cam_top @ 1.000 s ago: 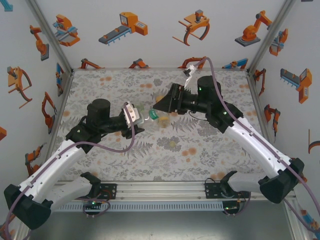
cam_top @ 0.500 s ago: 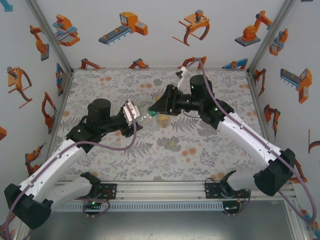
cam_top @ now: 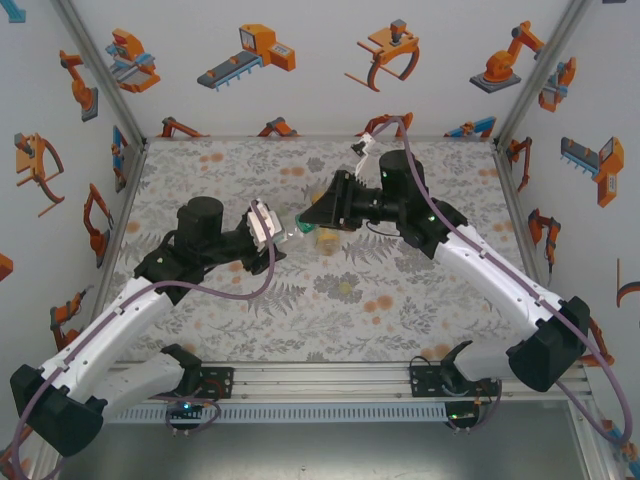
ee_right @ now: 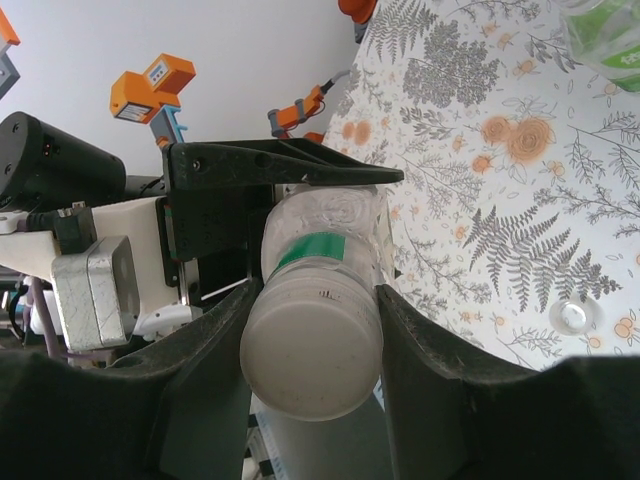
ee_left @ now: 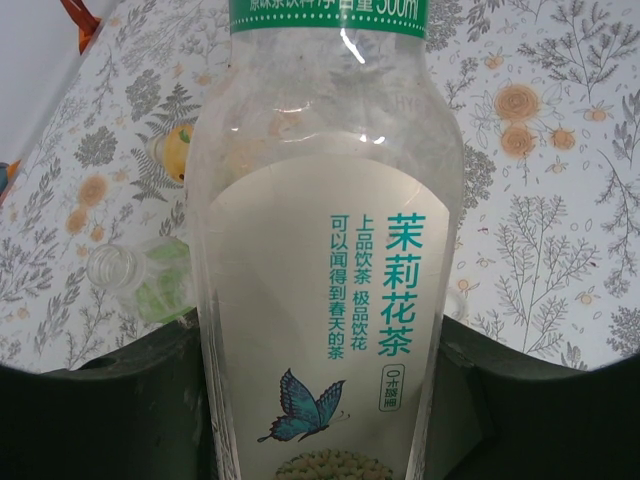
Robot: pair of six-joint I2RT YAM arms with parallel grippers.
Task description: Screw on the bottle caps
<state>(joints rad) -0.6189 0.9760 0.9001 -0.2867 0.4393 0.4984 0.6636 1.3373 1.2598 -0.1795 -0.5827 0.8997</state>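
My left gripper [ee_left: 325, 400] is shut on a clear bottle [ee_left: 320, 150] with a white-green label, held tilted above the table. The bottle's white cap [ee_right: 312, 350] sits on its neck. My right gripper [ee_right: 312, 298] is shut on that cap, one finger pressing each side. In the top view the two grippers, left [cam_top: 268, 228] and right [cam_top: 315, 215], meet end to end over the table's middle. A short green-tinted bottle [ee_left: 150, 285] lies open on the cloth, and a yellow bottle [ee_left: 178, 150] sits just beyond it. Another small cap [ee_right: 573, 316] lies loose on the cloth.
The floral cloth [cam_top: 220, 160] covers the table, with printed walls on three sides. The yellow bottle [cam_top: 326, 238] lies right under the right wrist. The green-tinted bottle [ee_right: 605, 35] lies near the edge of the right wrist view.
The right gripper has moved left toward the left gripper and closed its jaws onto the cap. The left gripper has held the bottle still.
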